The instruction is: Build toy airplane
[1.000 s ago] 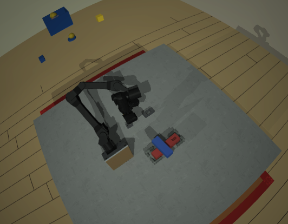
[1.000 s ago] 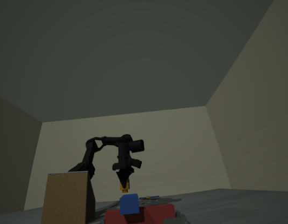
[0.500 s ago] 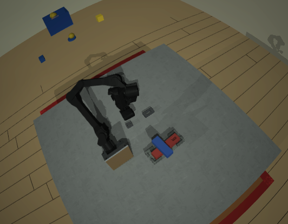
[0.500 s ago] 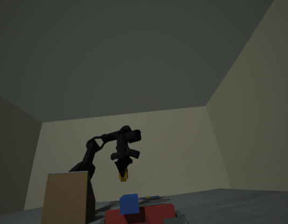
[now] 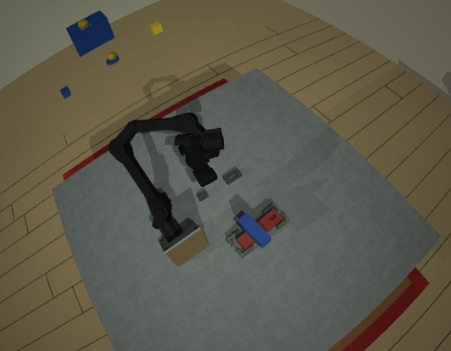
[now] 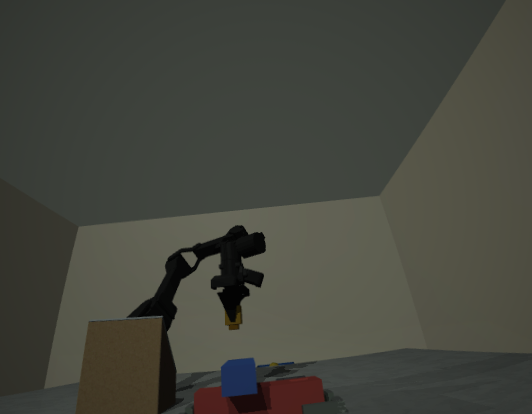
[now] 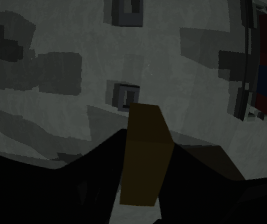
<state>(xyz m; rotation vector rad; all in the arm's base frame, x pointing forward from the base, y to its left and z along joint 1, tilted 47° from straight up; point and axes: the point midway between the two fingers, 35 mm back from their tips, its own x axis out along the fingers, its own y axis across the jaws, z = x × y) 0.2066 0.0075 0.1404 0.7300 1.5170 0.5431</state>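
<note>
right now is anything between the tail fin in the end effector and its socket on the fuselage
Nothing visible does. The end effector holds the yellow tail fin high above the mat. The blue wing sits across the middle of the red fuselage, leaving the dark socket near its tail uncovered.
</note>
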